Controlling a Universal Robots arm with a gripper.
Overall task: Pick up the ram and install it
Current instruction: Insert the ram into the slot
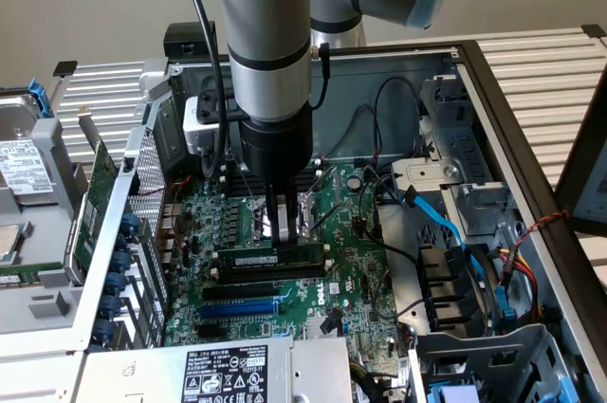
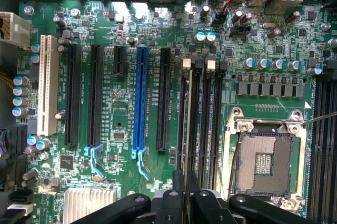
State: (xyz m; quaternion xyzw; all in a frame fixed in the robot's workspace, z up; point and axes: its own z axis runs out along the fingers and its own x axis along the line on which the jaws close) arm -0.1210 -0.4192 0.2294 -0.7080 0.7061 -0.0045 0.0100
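The ram [image 1: 268,257], a long narrow green stick with a white label strip, stands on edge on the motherboard [image 1: 351,261], along the black memory slots [image 2: 210,108] that have white end clips. My gripper [image 1: 280,230] comes straight down from the arm and is shut on the stick's upper edge near its middle. In the wrist view the ram [image 2: 185,129] shows edge-on as a thin line running out from between my black fingers [image 2: 179,190], in line with one memory slot. I cannot tell how deep it sits in the slot.
The open computer case has a metal wall [image 1: 398,71] behind the arm. A CPU socket [image 2: 263,161] lies beside the memory slots. A blue slot [image 2: 140,97] and black expansion slots are on the other side. Blue cables [image 1: 446,223], a drive cage and a green expansion card [image 1: 95,204] flank the board.
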